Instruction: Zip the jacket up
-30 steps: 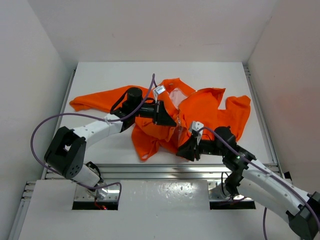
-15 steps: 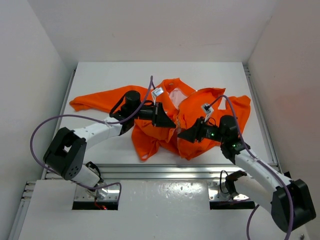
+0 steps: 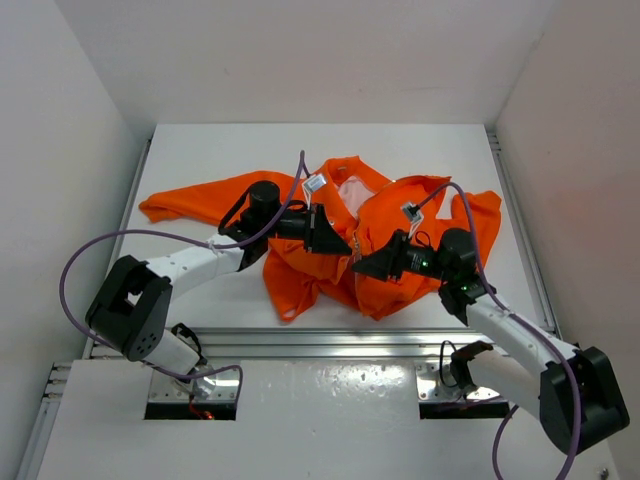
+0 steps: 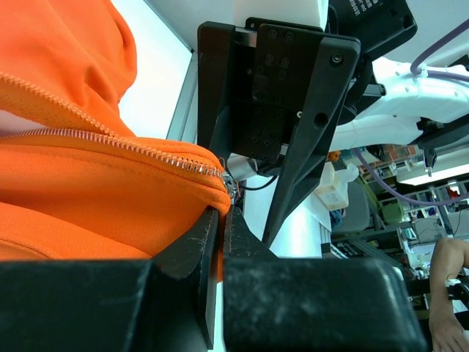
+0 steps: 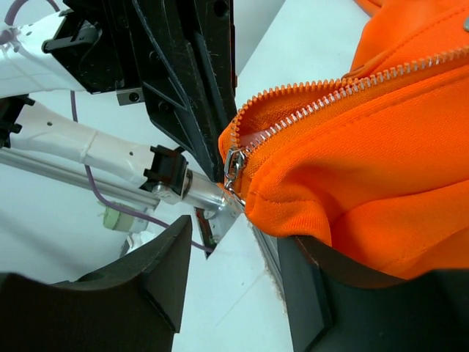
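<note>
The orange jacket [image 3: 420, 225] lies crumpled mid-tabletop [image 3: 220, 150]. The left end effector [image 4: 222, 220] is clamped on its hem corner. The right end effector [image 5: 234, 242] is apart beside the zipper slider [image 5: 234, 163] — closing off-centre could miss that small slider, and tugging might slip the hem free.

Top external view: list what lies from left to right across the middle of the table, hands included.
Spread sleeve of the jacket → left hand, shut on the jacket's zipper edge → right hand, open beside the zipper end → the jacket's bunched right side.
</note>
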